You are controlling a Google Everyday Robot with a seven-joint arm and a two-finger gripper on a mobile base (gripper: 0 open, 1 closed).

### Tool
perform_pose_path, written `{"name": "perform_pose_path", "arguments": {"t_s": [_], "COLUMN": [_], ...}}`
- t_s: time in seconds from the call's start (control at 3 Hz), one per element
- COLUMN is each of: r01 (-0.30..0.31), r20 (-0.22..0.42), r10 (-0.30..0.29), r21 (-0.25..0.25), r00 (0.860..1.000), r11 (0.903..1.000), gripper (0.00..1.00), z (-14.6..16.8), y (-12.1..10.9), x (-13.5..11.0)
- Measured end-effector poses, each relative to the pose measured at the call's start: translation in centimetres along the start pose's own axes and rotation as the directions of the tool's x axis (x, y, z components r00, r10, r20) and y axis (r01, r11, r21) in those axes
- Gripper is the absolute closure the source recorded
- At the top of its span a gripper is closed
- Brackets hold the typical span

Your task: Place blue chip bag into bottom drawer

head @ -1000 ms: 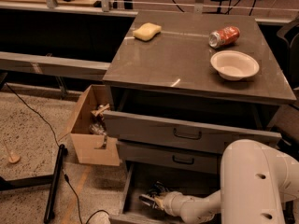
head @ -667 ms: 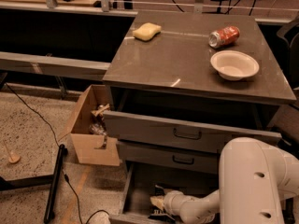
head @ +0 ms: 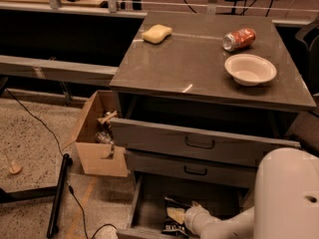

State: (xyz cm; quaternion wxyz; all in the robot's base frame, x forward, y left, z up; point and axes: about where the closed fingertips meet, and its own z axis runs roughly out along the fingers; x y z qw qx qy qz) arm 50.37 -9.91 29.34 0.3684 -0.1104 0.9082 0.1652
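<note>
The gripper (head: 188, 217) is down inside the bottom drawer (head: 212, 195), at the end of a white arm (head: 234, 227) that reaches in from the lower right, where the robot's large rounded white body (head: 289, 195) fills the corner of the view. Whether the gripper is spread, pressed together or pinching something cannot be told from this view. The blue chip bag (head: 172, 224) lies in the bottom drawer just to the left of the gripper and appears to touch it; the bag is crumpled, dark with a pale patch on its upper side, and sits toward the front of the drawer's plain grey floor. The bottom drawer is pulled well out from the cabinet. Above it the middle drawer (head: 164, 164) is nearly flush, while the top drawer (head: 149, 136) juts out partly and at a slight slant; each has a dark handle. On the counter (head: 189, 63) above, a yellow sponge (head: 157, 33) sits near the back left edge, a red soda can (head: 239, 39) lies on its side toward the back right, and a white bowl (head: 250, 68) stands just in front of the can. To the left of the cabinet an open cardboard box (head: 92, 156) rests on the speckled floor, touching the cabinet's side, with a black cable (head: 37, 121) and a black pole (head: 57, 195) lying nearby.
</note>
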Motion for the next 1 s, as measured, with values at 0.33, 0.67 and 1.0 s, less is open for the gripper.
{"name": "perform_pose_path", "arguments": {"t_s": [0.33, 0.67, 1.0], "r01": [-0.13, -0.201, -0.217], "r20": [0.083, 0.177, 0.207], "r10": [0.12, 0.157, 0.158], "r21": [0.128, 0.271, 0.307], "r00": [0.989, 0.972, 0.965], "r11": [0.9832, 0.9412, 0.9265], "gripper": [0.55, 0.78, 0.77], "z": [-6.2, -12.3, -13.3], "y": [-2.5, -5.4, -6.4], "x": [0.1, -0.5, -0.8]}}
